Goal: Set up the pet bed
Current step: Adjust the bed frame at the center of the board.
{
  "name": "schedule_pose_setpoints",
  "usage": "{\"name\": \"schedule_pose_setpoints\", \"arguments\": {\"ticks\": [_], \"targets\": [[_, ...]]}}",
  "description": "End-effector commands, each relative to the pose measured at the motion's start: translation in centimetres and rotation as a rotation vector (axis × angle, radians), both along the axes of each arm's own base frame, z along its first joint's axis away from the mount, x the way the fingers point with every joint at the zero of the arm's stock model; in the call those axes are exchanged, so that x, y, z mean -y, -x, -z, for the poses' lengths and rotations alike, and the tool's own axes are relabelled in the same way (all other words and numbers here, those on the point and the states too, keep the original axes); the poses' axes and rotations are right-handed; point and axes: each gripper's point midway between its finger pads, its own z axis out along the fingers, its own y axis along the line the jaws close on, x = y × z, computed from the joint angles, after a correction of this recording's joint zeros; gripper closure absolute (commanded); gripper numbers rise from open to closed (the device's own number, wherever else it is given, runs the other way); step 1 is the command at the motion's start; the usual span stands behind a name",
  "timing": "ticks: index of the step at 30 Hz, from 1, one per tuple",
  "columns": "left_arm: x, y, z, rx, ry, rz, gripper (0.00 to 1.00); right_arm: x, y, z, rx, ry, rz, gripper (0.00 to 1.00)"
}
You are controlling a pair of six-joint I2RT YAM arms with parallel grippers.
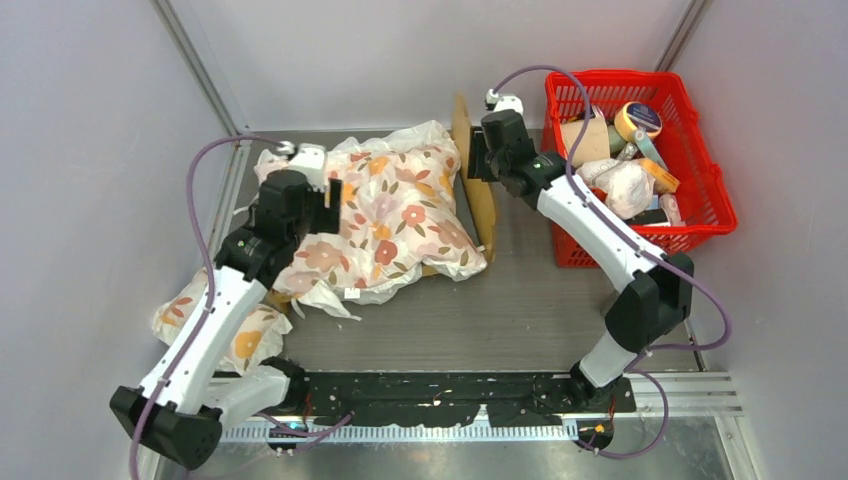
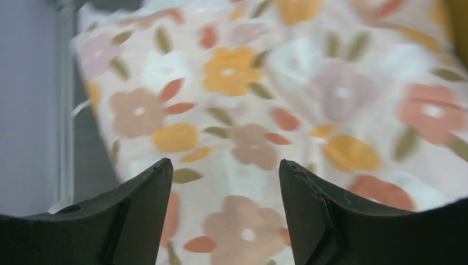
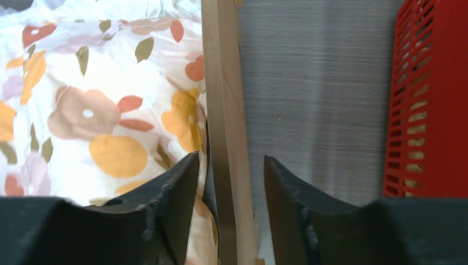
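lol my right claw (image 3: pixel 230 161) sits half-open around the headboard (image 3: pixel 223 83) of the light-wood pet bed (image 1: pixel 480 205) beside the red plastic basket (image 1: pixel 722 205), probably to steady it, while my left claw (image 2: pixel 223 165) gapes empty over the white floral-print cushion (image 1: pixel 390 210) smothering it.

Robot lab test cell, not a lived-in room: bare pale panel walls (image 1: pixel 90 150) close off the left, back and right of frame, with aluminium posts (image 1: pixel 200 70) rising at the two far corners around a grey table (image 1: pixel 520 300). Along the bottom edge, a left arm (image 1: pixel 200 340) and a right arm (image 1: pixel 590 215) stand on a black mounting plate (image 1: pixel 440 395) above a slotted metal rail (image 1: pixel 400 432), with purple cables (image 1: pixel 545 68) looping off them. The only domestic things are loose props: a floral cushion (image 1: pixel 390 210) centre left, a wooden pet bed (image 1: pixel 483 215) beside it, a smaller floral cushion lower left, and a red basket (image 1: pixel 700 190) of oddments upper right.
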Motion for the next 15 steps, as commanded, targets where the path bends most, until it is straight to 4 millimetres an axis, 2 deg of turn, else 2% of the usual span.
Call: {"name": "schedule_pose_setpoints", "arguments": {"ticks": [1,2,3,4,7,10,11,12,13,14,15], "targets": [[10.0,2.4,-6.1,0.182,-0.059,0.540,0.26,0.9,3.2,-6.4,0.097,-0.094,-0.017,0.41],[11.9,3.2,-6.2,0.199,-0.078,0.636,0.26,1.0,4.1,-7.9,0.126,-0.097,-0.059,0.40],[13.8,4.0,-6.1,0.218,-0.109,0.729,0.26,1.3,4.7,-7.8,0.129,-0.084,-0.073,0.39],[15.4,4.6,-5.7,0.233,-0.146,0.802,0.26,1.8,5.7,-9.2,0.160,-0.097,-0.079,0.38],[20.1,6.4,-4.4,0.299,-0.254,1.018,0.26,2.8,8.3,-9.1,0.171,-0.100,-0.117,0.38],[23.7,7.2,-2.5,0.328,-0.324,1.152,0.25,3.8,11.8,-8.7,0.185,-0.130,-0.169,0.38],[25.2,7.8,-2.0,0.335,-0.323,1.215,0.25,4.2,13.2,-9.6,0.218,-0.163,-0.192,0.38],[26.3,8.0,-1.5,0.339,-0.339,1.258,0.24,4.3,14.0,-8.1,0.192,-0.166,-0.199,0.38],[27.3,8.2,-1.0,0.342,-0.357,1.291,0.23,4.8,15.4,-8.9,0.230,-0.199,-0.214,0.38],[28.3,8.2,-0.4,0.343,-0.374,1.319,0.23,4.7,16.2,-7.3,0.205,-0.204,-0.232,0.38],[29.2,8.3,0.2,0.339,-0.386,1.349,0.22,5.3,17.5,-8.5,0.260,-0.235,-0.245,0.38]]}}
